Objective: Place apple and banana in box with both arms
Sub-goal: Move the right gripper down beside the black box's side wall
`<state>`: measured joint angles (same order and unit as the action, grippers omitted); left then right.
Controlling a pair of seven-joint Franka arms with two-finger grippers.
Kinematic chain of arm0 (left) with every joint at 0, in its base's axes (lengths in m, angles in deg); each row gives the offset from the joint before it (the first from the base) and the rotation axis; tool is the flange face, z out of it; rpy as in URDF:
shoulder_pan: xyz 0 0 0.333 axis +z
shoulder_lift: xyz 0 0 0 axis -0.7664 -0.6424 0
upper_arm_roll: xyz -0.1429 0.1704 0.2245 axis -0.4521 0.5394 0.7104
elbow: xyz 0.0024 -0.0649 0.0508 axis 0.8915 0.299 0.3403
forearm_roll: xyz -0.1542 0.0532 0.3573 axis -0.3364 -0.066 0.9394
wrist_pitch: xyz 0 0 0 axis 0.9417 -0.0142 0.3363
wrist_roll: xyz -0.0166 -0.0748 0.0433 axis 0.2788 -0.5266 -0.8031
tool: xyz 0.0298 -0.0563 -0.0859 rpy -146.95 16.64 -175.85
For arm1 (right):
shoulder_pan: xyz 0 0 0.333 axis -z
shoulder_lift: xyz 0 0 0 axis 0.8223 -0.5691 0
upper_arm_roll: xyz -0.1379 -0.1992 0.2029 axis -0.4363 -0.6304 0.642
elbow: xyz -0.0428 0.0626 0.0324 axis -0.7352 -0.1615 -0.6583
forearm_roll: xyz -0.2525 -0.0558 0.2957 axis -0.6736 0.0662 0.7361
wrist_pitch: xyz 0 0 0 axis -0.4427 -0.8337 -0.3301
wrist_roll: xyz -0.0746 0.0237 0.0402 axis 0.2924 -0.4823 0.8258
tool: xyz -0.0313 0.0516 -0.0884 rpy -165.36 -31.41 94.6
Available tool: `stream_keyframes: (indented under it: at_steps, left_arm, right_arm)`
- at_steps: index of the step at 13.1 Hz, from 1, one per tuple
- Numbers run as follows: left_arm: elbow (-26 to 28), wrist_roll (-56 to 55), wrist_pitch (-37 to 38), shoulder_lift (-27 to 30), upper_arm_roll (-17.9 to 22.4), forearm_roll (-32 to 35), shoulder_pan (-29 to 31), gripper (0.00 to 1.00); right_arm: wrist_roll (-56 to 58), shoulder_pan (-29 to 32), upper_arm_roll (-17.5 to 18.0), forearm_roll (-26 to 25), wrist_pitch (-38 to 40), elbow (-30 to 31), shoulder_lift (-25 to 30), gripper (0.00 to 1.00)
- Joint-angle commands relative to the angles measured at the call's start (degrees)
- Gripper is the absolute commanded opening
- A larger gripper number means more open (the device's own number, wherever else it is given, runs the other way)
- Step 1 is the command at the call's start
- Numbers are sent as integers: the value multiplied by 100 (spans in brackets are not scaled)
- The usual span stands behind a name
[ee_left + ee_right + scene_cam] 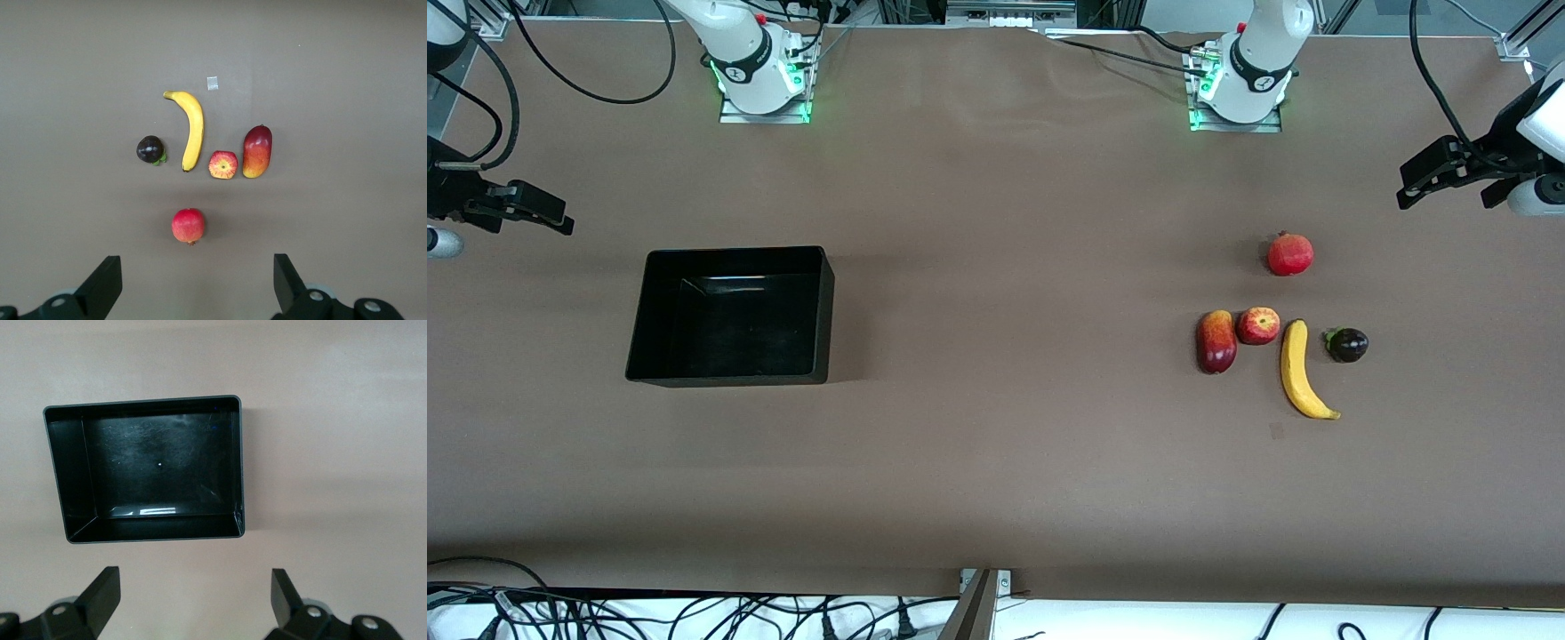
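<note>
Nothing is picked up yet; this is the start, with all five fruits lying on the counter (996,480) and the box (649,311) empty. My left gripper (197,283) hangs high over the left arm's end of the counter, its jaws spread wide and holding nothing. My right gripper (193,600) hangs the same way over the right arm's end, jaws wide and empty, just beside the box.

The apple (1258,325) sits in the fruit cluster toward the left arm's end, between a mango (1216,341) and the banana (1300,370), almost touching the mango. A pomegranate (1290,254) lies farther from the front camera, and a dark purple fruit (1348,345) sits just beside the banana.

I judge the next move is mine on the left: come down over the cluster and take one fruit. The apple is crowded, so my fingers must slip in without nudging the mango or banana. The box is well apart from the fruit, so a hand-over to my right arm looks likely.
</note>
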<state>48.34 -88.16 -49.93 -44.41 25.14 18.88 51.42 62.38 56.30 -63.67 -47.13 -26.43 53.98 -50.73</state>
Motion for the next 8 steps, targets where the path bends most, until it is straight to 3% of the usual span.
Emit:
stream_keyframes:
  at_steps: [1,8]
  left_arm:
    - [-191,45,42,-68,8,-72,11,100]
    - [-200,45,42,-76,17,-19,2,100]
  right_arm:
    - [33,7,20,48,30,-67,-3,100]
    - [51,7,11,21,56,-67,-12,100]
